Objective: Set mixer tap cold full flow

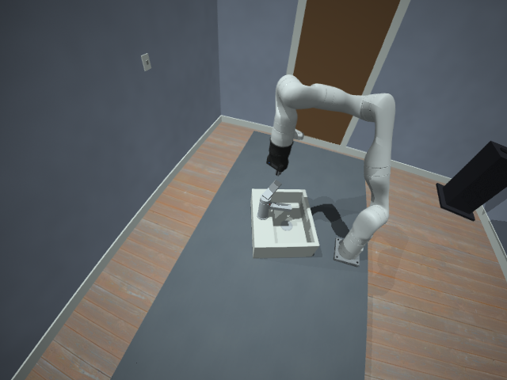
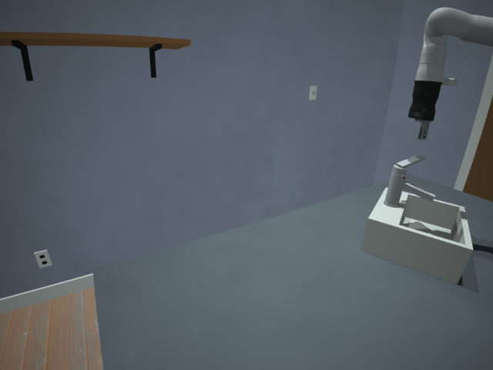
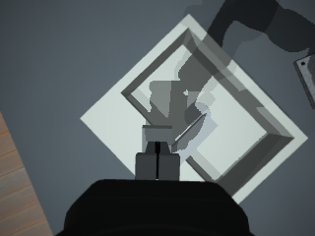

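A grey mixer tap stands at the middle of the left side of a white sink basin on the grey mat. Its flat lever is raised at a slant and points out over the spout. In the exterior view the lever tilts up to the right, and a red dot shows on the tap body. My gripper is shut and empty. It hangs a little above the lever's raised end, apart from it. It also shows in the exterior view and in the wrist view, over the tap.
The arm's base plate sits on the floor right of the basin. A black box stands at the far right. A brown door is behind the arm. A wooden shelf hangs on the wall.
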